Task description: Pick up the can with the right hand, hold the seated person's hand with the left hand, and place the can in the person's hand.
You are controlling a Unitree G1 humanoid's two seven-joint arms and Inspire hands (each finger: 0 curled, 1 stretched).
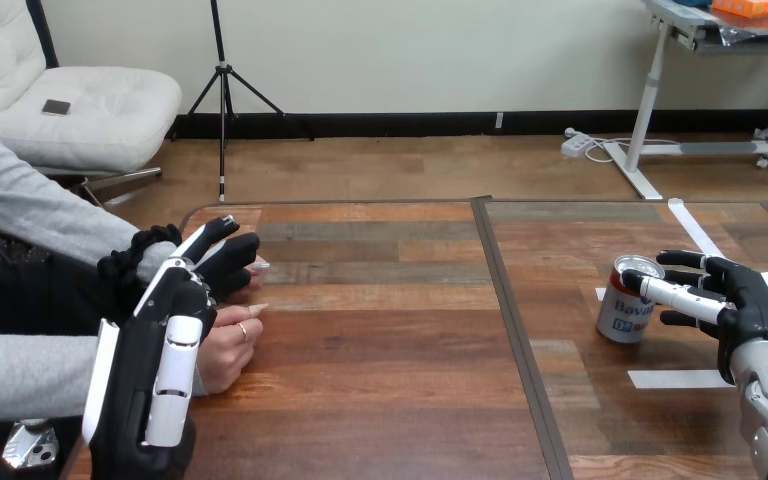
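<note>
Can [625, 315] upright on counter [390, 400], right side; right hand [753, 305] closed round it, gripping it. Judged rigid, smooth, probably light; best clasped round mid-wall. Left hand [155, 350] over person's hand [226, 350] — grip cannot be told.

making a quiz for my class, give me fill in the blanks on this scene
The can stands ___ on the table.
The right robot hand is gripping the ___.
The person's hand is at the view's ___, by the left robot hand.
Missing: upright; can; left.
</note>
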